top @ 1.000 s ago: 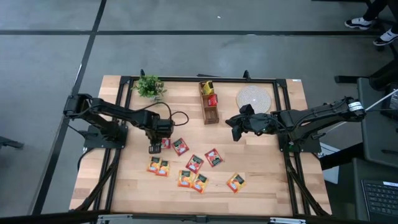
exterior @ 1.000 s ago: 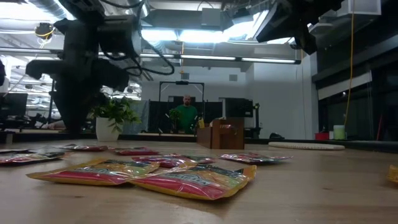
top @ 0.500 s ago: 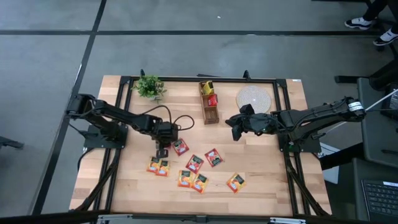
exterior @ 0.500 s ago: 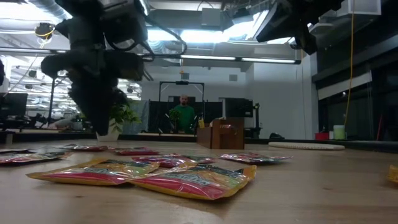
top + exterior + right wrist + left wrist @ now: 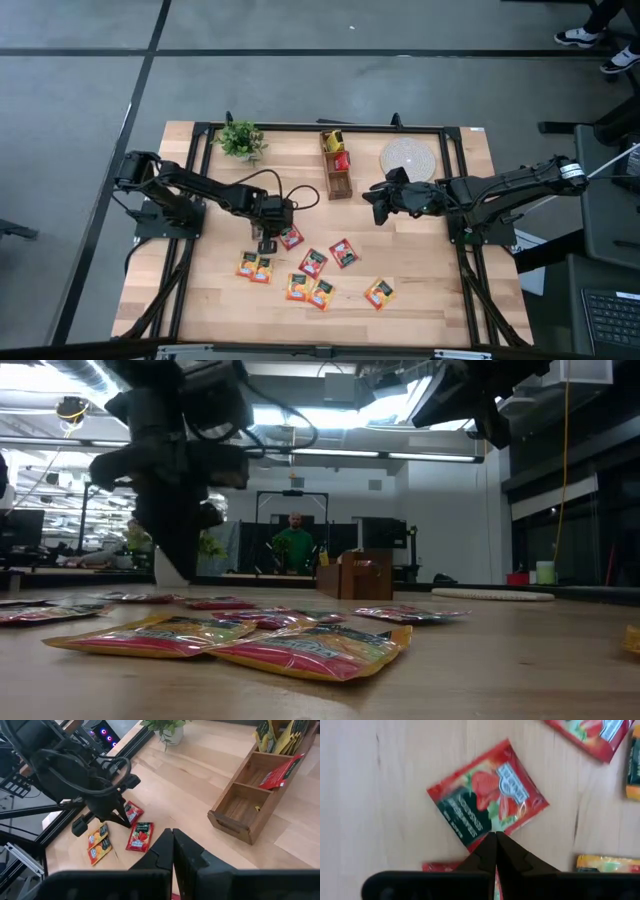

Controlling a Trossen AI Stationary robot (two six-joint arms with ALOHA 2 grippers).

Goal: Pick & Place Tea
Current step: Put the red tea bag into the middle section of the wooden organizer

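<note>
Red foil catches the eye under the left gripper (image 5: 496, 836), whose fingers are pressed together and hold nothing, just above the wooden table (image 5: 200, 290). A red tea sachet (image 5: 487, 802) lies flat below, and the other sachets (image 5: 312, 276) are scattered nearby. The likely step is picking up a sachet and carrying it to the wooden organiser box (image 5: 338, 165); doing it well probably means lifting clear of the loose packets, keeping the pinch firm, and releasing squarely over a compartment. The right gripper (image 5: 380, 207), also closed and empty, waits beside the woven mat (image 5: 408, 157). Dark-label lettering is too blurred to read.
</note>
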